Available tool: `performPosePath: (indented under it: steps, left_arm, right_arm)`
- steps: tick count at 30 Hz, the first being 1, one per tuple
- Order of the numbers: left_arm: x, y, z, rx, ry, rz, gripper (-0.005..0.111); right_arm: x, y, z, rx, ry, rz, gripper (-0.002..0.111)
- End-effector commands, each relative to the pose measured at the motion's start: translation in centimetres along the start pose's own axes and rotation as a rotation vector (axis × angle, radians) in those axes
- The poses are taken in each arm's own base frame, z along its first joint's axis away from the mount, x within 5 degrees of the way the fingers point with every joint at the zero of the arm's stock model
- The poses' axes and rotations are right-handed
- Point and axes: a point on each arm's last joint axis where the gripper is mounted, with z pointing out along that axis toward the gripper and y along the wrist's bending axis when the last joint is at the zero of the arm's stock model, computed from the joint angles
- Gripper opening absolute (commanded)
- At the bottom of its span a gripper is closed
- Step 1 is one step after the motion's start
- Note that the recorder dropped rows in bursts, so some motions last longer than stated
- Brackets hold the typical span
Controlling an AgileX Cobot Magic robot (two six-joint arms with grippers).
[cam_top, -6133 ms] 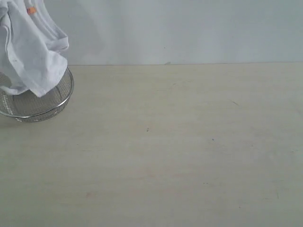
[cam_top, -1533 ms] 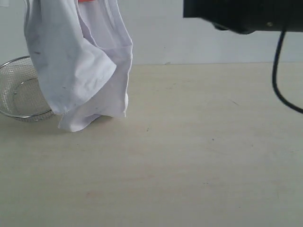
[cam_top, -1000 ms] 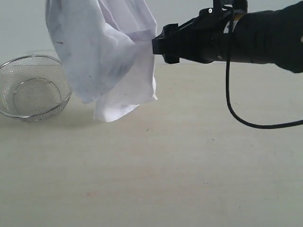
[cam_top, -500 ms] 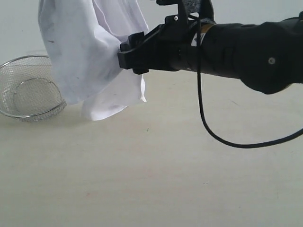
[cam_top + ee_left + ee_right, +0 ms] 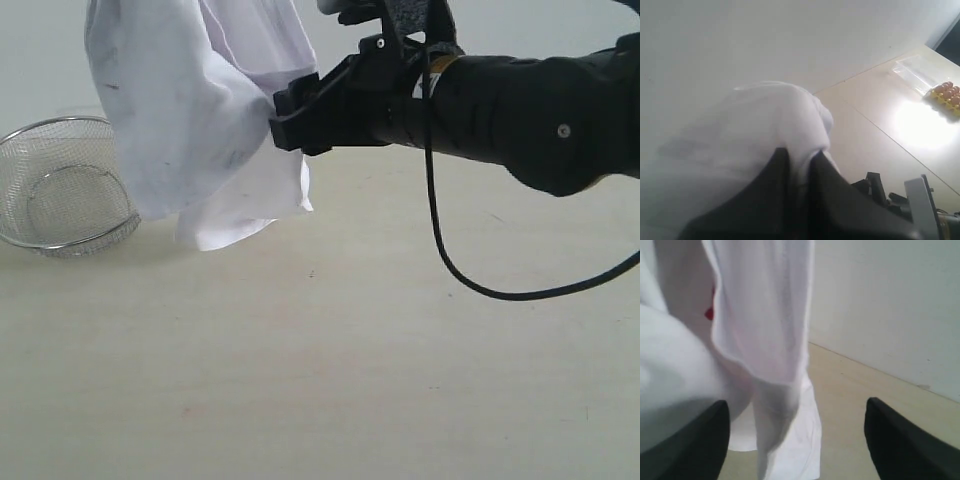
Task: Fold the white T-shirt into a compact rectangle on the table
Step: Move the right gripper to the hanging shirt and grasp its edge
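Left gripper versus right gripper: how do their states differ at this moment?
The left gripper has its dark fingers nearly together, pinching a fold of the white cotton T-shirt; the right gripper has its fingers spread wide, holding nothing. The left gripper is out of the exterior view; the right gripper shows there, reaching from the right to the hanging shirt's edge. Both have dark fingers and are at the shirt.
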Motion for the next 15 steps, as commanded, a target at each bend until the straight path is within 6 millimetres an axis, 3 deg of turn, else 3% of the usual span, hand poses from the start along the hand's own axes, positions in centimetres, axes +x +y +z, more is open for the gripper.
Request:
performPosePath:
  steps: [1, 9, 15]
  left_arm:
    - [-0.7, -0.7, -0.5, 0.012, -0.051, 0.007, 0.004]
    - [-0.8, -1.0, -0.7, 0.014, -0.058, 0.013, 0.004]
    - [-0.9, -1.2, -0.8, 0.015, -0.061, 0.015, 0.004]
  right_arm:
    - [-0.2, -0.6, 0.1, 0.018, -0.014, -0.018, 0.067]
    - [1.2, -0.4, 1.3, 0.014, 0.021, -0.012, 0.067]
    - [0.6, 0.8, 1.3, -0.013, -0.044, -0.015, 0.067]
